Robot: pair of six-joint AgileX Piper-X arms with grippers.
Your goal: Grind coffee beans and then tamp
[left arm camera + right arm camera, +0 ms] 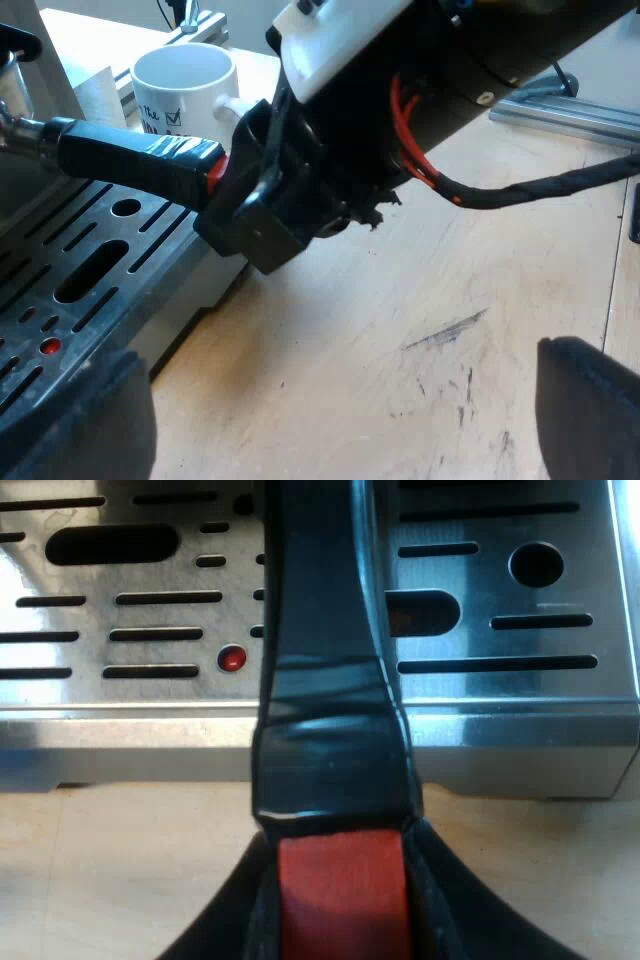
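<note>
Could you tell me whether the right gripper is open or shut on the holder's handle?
Shut on it: the right gripper has its fingers pressed against both sides of the red end of the holder's handle.

Matte black right arm (520, 40)
Right end effector (235, 185): two angular black plastic fingers (225, 930); rounded arm casing bearing one silver screw (485, 97).

Bright even light; glare on espresso machine (520, 715) steel; soft shadows.
</note>
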